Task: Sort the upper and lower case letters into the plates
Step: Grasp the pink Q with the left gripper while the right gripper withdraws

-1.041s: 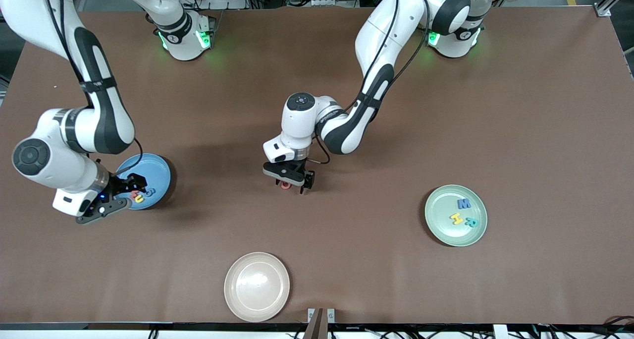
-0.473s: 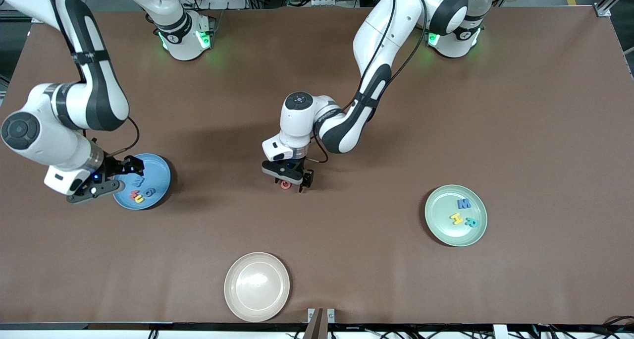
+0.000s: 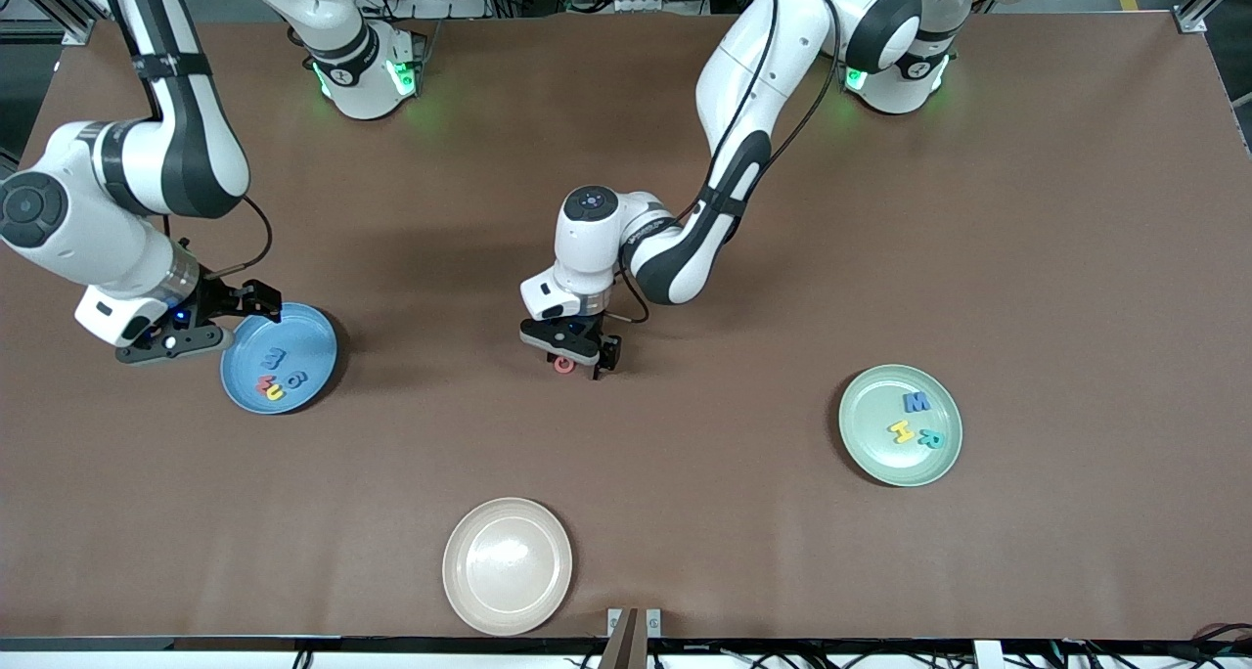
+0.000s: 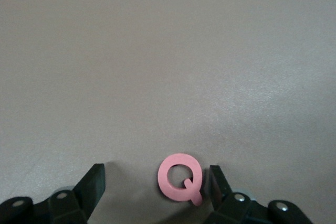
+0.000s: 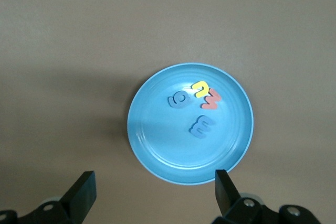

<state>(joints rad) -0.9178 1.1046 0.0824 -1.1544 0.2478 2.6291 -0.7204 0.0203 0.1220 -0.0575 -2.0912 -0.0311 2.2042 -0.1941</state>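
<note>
The right hand (image 3: 220, 312) has drawn up and away from the blue plate (image 3: 315, 368) and now hangs over the brown surface (image 3: 1027, 209) at that plate's rim, toward the right arm's end, fingers spread and empty. Its wrist view looks straight down on the plate, where four letters (image 5: 194, 108) lie: two blue, one yellow, one red. That reads as a drop just finished, so this arm is likely done for now.

The left hand (image 3: 577, 356) has stayed low at the middle of the surface, and its fingers have begun to narrow around the pink Q (image 4: 181, 178). In the wrist view one finger (image 4: 216, 182) sits just beside the letter and the other stands off it with a gap; the grip is not made, the hand not yet clenched.

Three letters (image 3: 915, 423) lie in the mint plate (image 3: 871, 454), toward the left arm's end from the Q. As a capital, the Q probably belongs there. The stretch from the Q to that plate is bare; the cream plate (image 3: 489, 591) lies nearer the camera, well off that line.
</note>
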